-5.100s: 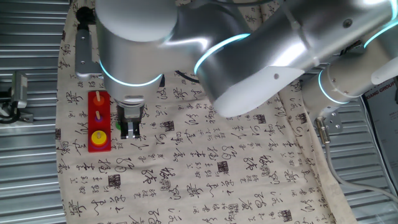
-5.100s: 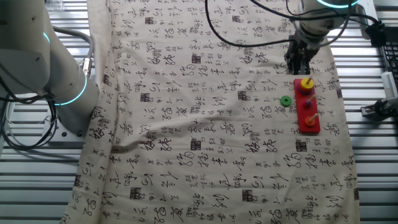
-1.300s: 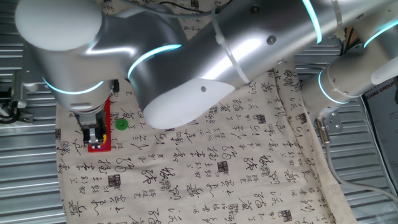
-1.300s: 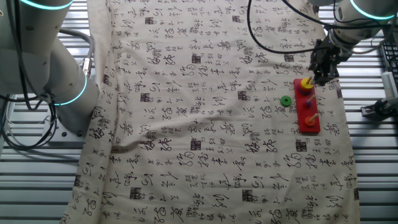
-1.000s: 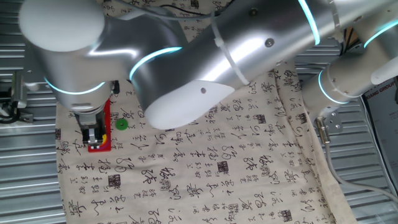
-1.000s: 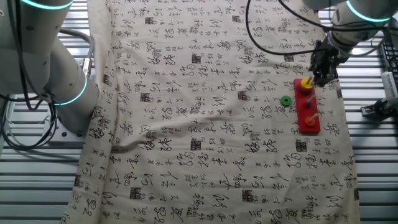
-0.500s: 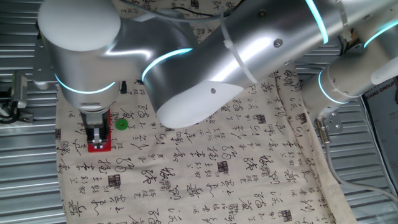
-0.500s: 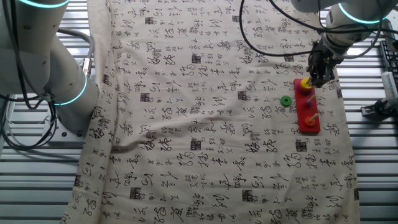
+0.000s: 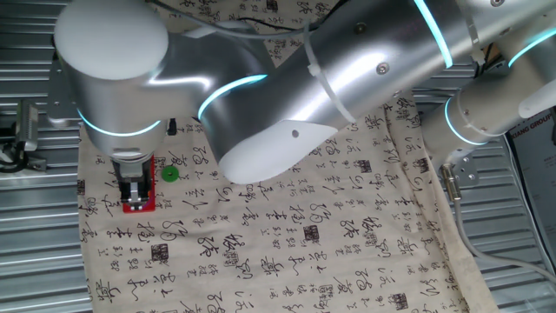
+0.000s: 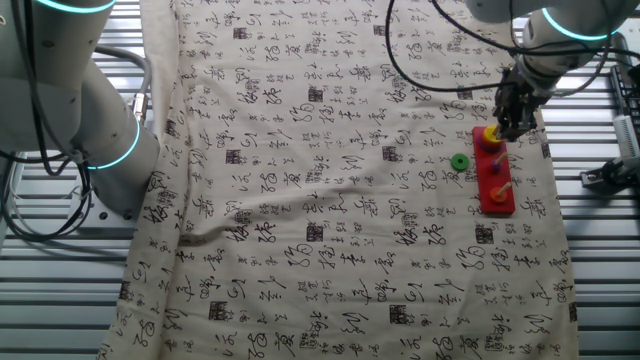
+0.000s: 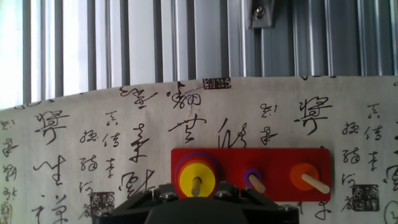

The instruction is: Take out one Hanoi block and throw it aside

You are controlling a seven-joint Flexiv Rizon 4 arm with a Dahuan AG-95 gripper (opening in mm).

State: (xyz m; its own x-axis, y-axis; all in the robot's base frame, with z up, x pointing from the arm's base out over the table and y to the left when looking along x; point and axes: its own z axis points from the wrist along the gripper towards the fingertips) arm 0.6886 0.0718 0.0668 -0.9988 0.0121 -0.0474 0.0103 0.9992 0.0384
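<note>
Right under the gripper (image 10: 515,122), the yellow Hanoi block (image 11: 196,177) sits on the leftmost of three pegs on the red base (image 11: 317,158); can't tell how open the fingers are. One green ring (image 10: 459,162) lies beside it on the calligraphy cloth (image 10: 330,200), characters unreadable to me.

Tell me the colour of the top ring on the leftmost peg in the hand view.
Yellow ring, clearest in the hand view.

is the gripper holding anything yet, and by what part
Nothing is visibly held. The gripper hangs over the yellow ring, which sits on its peg on the red base.
</note>
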